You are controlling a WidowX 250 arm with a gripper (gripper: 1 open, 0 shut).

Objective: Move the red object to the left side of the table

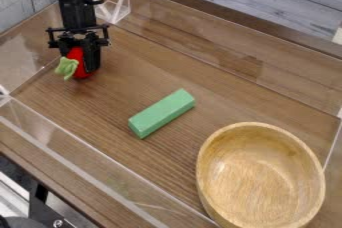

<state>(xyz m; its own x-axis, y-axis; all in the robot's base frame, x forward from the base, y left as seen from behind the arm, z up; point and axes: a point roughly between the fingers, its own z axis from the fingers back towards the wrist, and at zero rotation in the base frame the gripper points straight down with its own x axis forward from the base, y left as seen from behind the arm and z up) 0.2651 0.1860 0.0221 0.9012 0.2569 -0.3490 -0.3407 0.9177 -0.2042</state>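
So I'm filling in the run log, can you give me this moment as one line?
gripper: shut on small red strawberry-shaped toy | position: left part of brown wood-grain table | green rectangular block: untouched, mid-table

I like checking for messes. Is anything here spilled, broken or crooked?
Nothing looks spilled or broken. The tool is shut on the red strawberry toy at the left of the table. The green block lies slanted in the middle, and the wooden bowl sits upright and empty.
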